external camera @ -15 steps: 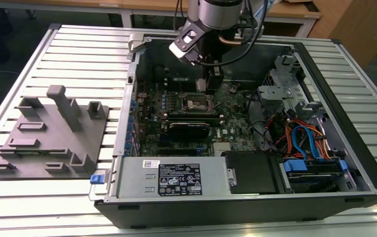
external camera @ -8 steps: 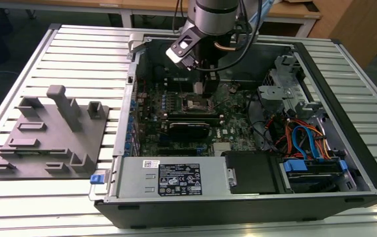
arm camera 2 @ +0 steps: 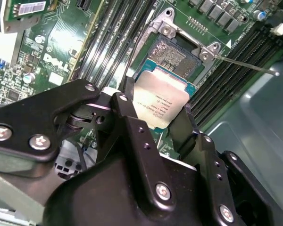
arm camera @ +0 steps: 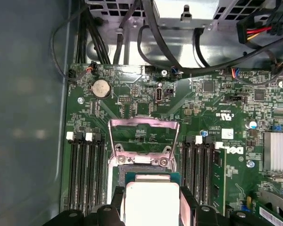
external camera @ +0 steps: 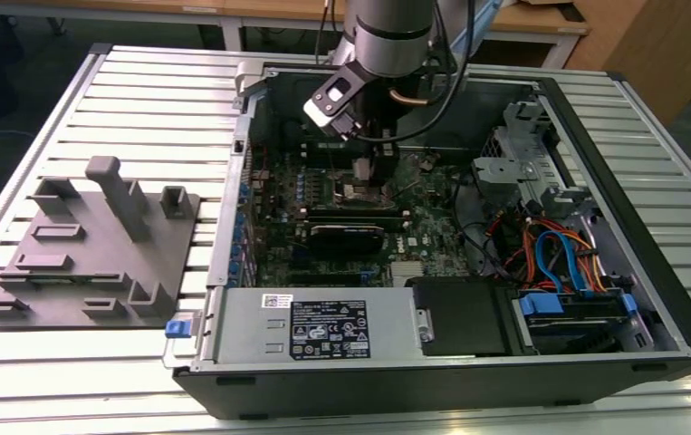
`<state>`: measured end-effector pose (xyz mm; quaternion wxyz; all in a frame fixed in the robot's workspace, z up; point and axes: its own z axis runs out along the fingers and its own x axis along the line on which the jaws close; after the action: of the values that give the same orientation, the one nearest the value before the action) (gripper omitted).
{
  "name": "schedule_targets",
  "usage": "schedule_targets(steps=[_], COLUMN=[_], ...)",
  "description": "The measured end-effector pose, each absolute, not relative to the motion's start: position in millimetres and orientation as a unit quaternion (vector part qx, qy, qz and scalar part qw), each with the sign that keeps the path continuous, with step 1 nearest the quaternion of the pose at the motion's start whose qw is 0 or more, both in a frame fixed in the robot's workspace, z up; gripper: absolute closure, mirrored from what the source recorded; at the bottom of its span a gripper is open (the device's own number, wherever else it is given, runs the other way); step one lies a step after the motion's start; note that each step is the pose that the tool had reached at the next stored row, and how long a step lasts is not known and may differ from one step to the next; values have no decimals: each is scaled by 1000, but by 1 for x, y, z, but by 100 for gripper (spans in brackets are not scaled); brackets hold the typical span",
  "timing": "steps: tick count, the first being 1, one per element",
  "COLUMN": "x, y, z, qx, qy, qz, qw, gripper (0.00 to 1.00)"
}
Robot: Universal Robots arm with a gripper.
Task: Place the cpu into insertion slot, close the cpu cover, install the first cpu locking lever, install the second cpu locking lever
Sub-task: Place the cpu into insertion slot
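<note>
Silver-topped, green-rimmed square cpu point(arm camera 2: 162, 100) in pincer point(arm camera 2: 154, 108)

Fine print on the cpu point(arm camera 2: 161, 101) and the power supply label point(external camera: 331, 328) cannot be read.

- You see the cpu point(arm camera 2: 162, 101), a silver-grey square with a green rim, pinched in the gripper point(arm camera 2: 153, 115) just over the socket's edge.
- Your insertion slot point(arm camera 2: 172, 52) lies dark and unfilled.
- Your cpu cover point(arm camera: 144, 123), a silvery frame, is swung open beside it.

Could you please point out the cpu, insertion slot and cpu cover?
cpu point(arm camera 2: 161, 101): second wrist view, metal top.
insertion slot point(arm camera 2: 175, 52): second wrist view, contact field.
cpu cover point(arm camera: 144, 123): first wrist view, frame's end bar.
</note>
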<state>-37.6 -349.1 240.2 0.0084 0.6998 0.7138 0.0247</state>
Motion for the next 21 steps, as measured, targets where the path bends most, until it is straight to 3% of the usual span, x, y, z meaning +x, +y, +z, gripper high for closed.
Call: schedule_targets(steps=[21], x=[-38], y=[-349], z=[237], qx=[700], qy=[714], qz=[25], qw=[8], gripper=[46])
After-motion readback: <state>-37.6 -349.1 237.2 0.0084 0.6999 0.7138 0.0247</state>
